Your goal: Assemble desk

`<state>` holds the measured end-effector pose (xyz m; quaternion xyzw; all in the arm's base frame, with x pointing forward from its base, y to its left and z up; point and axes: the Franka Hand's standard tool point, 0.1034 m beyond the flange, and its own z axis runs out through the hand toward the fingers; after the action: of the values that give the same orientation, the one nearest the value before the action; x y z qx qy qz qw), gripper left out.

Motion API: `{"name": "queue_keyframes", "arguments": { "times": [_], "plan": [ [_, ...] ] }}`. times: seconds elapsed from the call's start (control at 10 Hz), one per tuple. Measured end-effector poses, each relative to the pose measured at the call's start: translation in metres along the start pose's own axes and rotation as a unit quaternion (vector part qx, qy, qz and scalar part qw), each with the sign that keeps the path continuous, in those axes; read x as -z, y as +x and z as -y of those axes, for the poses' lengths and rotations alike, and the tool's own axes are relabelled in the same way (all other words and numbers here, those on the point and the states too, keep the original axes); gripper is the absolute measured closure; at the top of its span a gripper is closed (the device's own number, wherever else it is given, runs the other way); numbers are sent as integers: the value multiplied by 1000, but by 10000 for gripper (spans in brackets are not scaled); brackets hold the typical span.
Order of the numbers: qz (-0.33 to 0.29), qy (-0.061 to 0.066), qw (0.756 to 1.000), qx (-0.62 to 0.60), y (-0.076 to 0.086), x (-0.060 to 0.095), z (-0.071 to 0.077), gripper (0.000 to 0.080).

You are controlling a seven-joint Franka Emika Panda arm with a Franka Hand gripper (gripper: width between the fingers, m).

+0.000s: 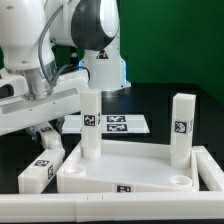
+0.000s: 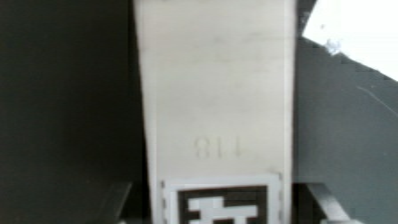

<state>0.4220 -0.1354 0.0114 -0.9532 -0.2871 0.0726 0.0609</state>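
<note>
Dark counter (image 1: 165,100), green backdrop (image 1: 180,40), and the white plastic desk looks about half built. The desk top (image 1: 120,165) lies flat in the middle of the counter, a smooth slab with a raised rim. Two square-section legs stand in its back corners, the first standing leg (image 1: 90,125) on the exterior view's left and the second standing leg (image 1: 182,125) on the right. Both round front sockets are empty, so two legs are left to fit. A loose leg (image 1: 38,172) with a black-and-white tag lies just beside the desk top's left end. The end effector (image 1: 44,133) hangs low there. In the wrist view a matte tagged leg (image 2: 210,110) sits between its fingers (image 2: 107,205), though whether they are clamped on it cannot be told.
</note>
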Motion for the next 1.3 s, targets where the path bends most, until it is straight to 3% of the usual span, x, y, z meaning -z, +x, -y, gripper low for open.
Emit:
{"name": "queue_keyframes", "arguments": {
  "times": [0.2,0.3,0.7,0.8,1.0,1.1,1.3],
  "plan": [
    [7,-29,982,186,-5,10,9,522],
    [4,-39,975,220,-11,11,12,522],
    [19,-37,946,322,-18,10,9,521],
    [26,-35,895,443,-24,12,7,521],
    [26,-39,828,559,-34,7,11,521],
    [32,-38,820,571,-35,8,8,521],
    [47,-34,779,624,-40,8,5,521]
  ]
}}
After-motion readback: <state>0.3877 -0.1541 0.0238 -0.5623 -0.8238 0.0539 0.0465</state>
